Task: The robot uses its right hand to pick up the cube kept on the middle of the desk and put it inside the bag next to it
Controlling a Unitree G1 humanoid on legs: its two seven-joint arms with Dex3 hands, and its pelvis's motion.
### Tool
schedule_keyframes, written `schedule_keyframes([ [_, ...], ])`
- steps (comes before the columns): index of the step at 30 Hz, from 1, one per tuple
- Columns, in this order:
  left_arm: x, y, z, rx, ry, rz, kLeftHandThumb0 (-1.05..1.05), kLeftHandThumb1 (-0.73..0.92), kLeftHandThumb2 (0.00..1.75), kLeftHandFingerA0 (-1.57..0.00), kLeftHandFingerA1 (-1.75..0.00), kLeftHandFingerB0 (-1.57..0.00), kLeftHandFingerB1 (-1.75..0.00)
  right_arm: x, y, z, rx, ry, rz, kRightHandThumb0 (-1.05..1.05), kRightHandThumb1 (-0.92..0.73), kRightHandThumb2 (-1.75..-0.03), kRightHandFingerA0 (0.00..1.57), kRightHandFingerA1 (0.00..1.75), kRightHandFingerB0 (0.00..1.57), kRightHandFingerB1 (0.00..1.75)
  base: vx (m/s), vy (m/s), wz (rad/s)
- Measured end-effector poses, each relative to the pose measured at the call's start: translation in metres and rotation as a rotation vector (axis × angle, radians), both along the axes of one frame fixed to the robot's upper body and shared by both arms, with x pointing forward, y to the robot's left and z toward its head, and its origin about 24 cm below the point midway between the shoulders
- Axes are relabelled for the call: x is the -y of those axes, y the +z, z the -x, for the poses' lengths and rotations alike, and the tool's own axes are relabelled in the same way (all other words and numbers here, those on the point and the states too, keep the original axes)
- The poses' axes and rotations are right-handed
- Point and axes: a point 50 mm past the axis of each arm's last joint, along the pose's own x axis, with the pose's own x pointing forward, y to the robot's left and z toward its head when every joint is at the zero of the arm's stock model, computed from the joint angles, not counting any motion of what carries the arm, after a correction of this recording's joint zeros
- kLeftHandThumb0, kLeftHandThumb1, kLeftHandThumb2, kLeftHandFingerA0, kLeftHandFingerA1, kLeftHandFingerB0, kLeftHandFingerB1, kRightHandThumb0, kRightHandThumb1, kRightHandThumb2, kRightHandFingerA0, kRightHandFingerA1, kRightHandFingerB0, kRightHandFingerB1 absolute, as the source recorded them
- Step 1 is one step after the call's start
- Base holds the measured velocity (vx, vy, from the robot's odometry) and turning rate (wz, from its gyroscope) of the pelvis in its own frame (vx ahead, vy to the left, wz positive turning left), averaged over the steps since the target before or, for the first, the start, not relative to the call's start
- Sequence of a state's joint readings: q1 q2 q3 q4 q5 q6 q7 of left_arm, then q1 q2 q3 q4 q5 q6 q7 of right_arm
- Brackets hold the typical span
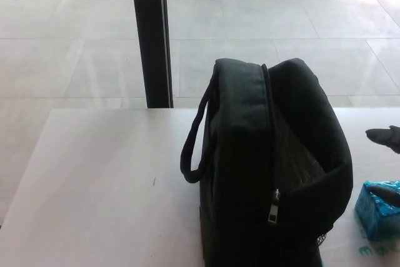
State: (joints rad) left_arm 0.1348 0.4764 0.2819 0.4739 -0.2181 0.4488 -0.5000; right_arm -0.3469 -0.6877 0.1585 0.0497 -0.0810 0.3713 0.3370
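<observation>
The cube (380, 211), blue and shiny, sits on the bench (100, 186) at the right edge of the frame, just beside the bag (275, 167). The bag stands upright, its top unzipped, zipper pull (273, 206) hanging at the front, and a strap loop (195, 139) on its left side. The right hand (386, 166) enters from the right edge: 1 dark fingertip touches the cube's top, another is above and apart, so the fingers are spread, gripping nothing. Beyond the bench, a black post (152, 35) rises from the tiled floor (262, 35).
</observation>
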Motion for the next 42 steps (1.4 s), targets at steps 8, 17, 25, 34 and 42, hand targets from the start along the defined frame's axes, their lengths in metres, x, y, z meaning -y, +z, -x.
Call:
schedule_keyframes([
  [8,0.001,0.002,-0.001,0.007,-0.006,-0.002,-0.50,0.71,0.61,-0.27,-0.52,-0.25,-0.42,0.016,-0.007,-0.018,-0.056,-0.085,0.136,-1.01,-0.59,-0.95,0.00,0.09,0.08,0.07,0.00,0.000,0.00],
  [17,0.001,0.002,-0.002,0.002,-0.015,-0.005,-0.54,0.50,0.90,-0.28,-0.59,-0.19,-0.51,0.012,-0.019,-0.017,-0.112,-0.045,0.278,-1.05,-0.62,-0.95,0.00,0.03,0.11,0.01,0.00,0.000,0.00],
  [25,0.002,0.000,-0.003,-0.007,-0.022,-0.004,-0.50,0.72,0.61,-0.27,-0.52,-0.26,-0.41,0.002,-0.017,-0.016,-0.117,0.002,0.296,-1.01,-0.59,-0.90,0.00,0.04,0.09,0.00,0.00,0.000,0.00],
  [34,0.002,0.001,-0.003,-0.001,-0.023,0.000,-0.54,0.72,0.61,-0.28,-0.50,-0.25,-0.40,0.019,-0.028,-0.016,-0.275,-0.036,0.316,-0.96,-0.55,-0.91,0.00,0.27,0.00,0.00,0.00,0.000,0.00],
  [42,0.003,0.004,-0.006,0.013,-0.034,-0.002,-0.54,0.72,0.61,-0.29,-0.52,-0.27,-0.41,0.039,-0.041,-0.014,-0.445,-0.060,0.325,-0.83,-0.46,-0.78,0.06,0.27,0.00,0.00,0.00,0.000,0.00],
])
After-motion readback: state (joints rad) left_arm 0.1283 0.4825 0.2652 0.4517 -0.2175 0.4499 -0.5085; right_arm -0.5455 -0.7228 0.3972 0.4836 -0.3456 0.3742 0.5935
